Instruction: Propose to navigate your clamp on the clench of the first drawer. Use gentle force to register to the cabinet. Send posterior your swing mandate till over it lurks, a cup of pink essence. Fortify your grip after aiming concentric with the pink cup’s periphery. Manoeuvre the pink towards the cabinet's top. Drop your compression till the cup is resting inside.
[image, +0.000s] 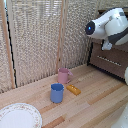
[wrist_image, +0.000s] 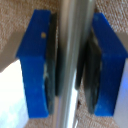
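In the wrist view my clamp (wrist_image: 72, 65) has its two blue fingers (wrist_image: 34, 60) on either side of a silver bar handle (wrist_image: 73, 45), with the dark pads pressed against it. In the exterior view the white and grey arm (image: 107, 24) reaches to the upper drawer front of the dark brown cabinet (image: 114, 62) at the exterior view's right; the clamp itself is mostly hidden behind the arm. The pink cup (image: 64, 75) stands upright on the wooden table, well away from the clamp, toward the exterior view's left of the cabinet.
A blue mug (image: 57, 93) stands in front of the pink cup, with a flat orange piece (image: 73, 89) beside it. A patterned white plate (image: 19, 116) lies at the front left. A woven screen (image: 40, 35) backs the table (image: 95, 102).
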